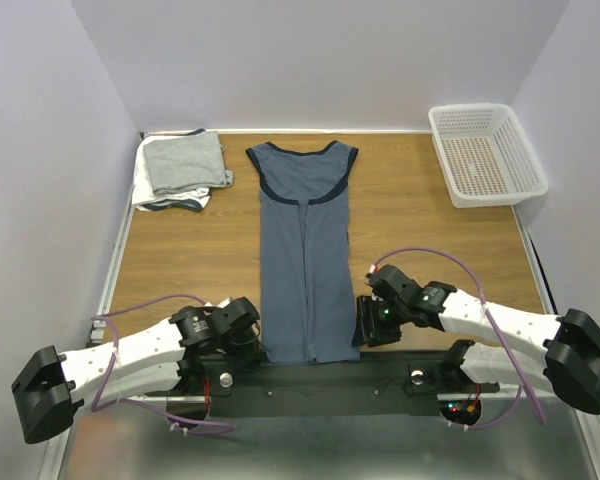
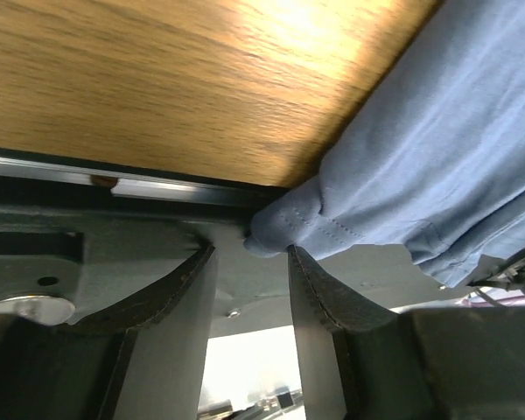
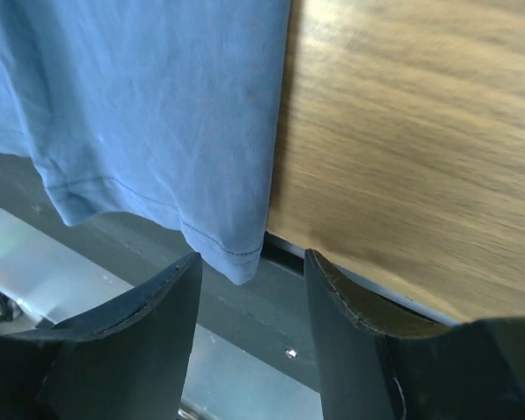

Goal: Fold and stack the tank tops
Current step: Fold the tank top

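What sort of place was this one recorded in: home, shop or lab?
Probably a lab test cell: bare white walls box in a wooden table, with two robot arms mounted at its near edge.

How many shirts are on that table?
3 visible: a slate-blue tank top lying in the middle with its sides folded in, a folded grey tank top at the back left, and a white tank top under it. The pile may hide more.

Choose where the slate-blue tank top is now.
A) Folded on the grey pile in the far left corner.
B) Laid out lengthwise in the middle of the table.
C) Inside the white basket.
B: the slate-blue tank top lies lengthwise on the wooden table, neckline at the far side, hem at the near edge.
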Robot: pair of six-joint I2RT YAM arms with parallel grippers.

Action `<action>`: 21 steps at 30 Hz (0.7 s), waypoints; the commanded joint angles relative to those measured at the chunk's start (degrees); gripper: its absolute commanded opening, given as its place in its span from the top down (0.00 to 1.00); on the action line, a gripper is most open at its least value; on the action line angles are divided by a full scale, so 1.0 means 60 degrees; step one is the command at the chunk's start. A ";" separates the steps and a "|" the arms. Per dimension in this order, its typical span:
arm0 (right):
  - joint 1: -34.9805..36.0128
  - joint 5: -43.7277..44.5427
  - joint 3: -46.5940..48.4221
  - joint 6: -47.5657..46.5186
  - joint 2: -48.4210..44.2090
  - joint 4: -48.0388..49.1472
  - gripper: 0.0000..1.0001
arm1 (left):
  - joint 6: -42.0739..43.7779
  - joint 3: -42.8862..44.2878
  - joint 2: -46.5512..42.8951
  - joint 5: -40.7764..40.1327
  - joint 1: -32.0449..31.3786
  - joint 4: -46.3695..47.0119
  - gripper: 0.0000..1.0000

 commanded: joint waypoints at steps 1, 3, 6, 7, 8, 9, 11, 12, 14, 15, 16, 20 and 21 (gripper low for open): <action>0.0298 -0.0221 -0.0156 0.0244 0.0093 0.0364 0.44 | -0.0008 -0.0084 0.0073 -0.0156 0.0034 0.0045 0.51; 0.0386 -0.0221 -0.0258 0.0303 0.0079 0.0408 0.44 | -0.0037 -0.0099 0.0073 -0.0303 0.0034 0.0089 0.51; 0.0503 -0.0236 -0.0332 0.0420 0.0064 0.0452 0.44 | -0.0125 -0.0128 0.0030 -0.0405 0.0049 0.0162 0.51; 0.0532 -0.0251 -0.0390 0.0522 0.0079 0.0525 0.44 | -0.0140 -0.0143 0.0029 -0.0435 0.0034 0.0235 0.52; 0.0605 -0.0251 -0.0434 0.0566 0.0079 0.0569 0.44 | -0.0140 -0.0158 0.0029 -0.0464 0.0049 0.0250 0.52; 0.0635 -0.0251 -0.0464 0.0625 0.0079 0.0627 0.44 | -0.0140 -0.0158 0.0015 -0.0493 0.0049 0.0279 0.52; 0.0693 -0.0251 -0.0508 0.0771 0.0152 0.0802 0.44 | -0.0155 -0.0172 0.0000 -0.0523 0.0049 0.0338 0.55; 0.0781 -0.0236 -0.0508 0.0815 0.0196 0.0862 0.44 | -0.0140 -0.0172 -0.0014 -0.0523 0.0034 0.0338 0.55; 0.0840 -0.0236 -0.0508 0.0947 0.0342 0.1096 0.44 | -0.0125 -0.0158 -0.0014 -0.0537 0.0049 0.0367 0.56; 0.0898 -0.0236 -0.0522 0.0991 0.0386 0.1155 0.44 | -0.0111 -0.0158 -0.0029 -0.0552 0.0049 0.0324 0.56; 0.0928 -0.0193 -0.0522 0.1035 0.0445 0.1213 0.44 | -0.0096 -0.0158 -0.0058 -0.0581 0.0049 0.0323 0.56; 0.0943 -0.0104 -0.0552 0.1094 0.0650 0.1433 0.53 | -0.0038 -0.0274 -0.0029 -0.0625 0.0049 0.0513 0.57; 0.0928 -0.0090 -0.0523 0.1109 0.0679 0.1448 0.55 | -0.0023 -0.0289 -0.0015 -0.0654 0.0049 0.0557 0.56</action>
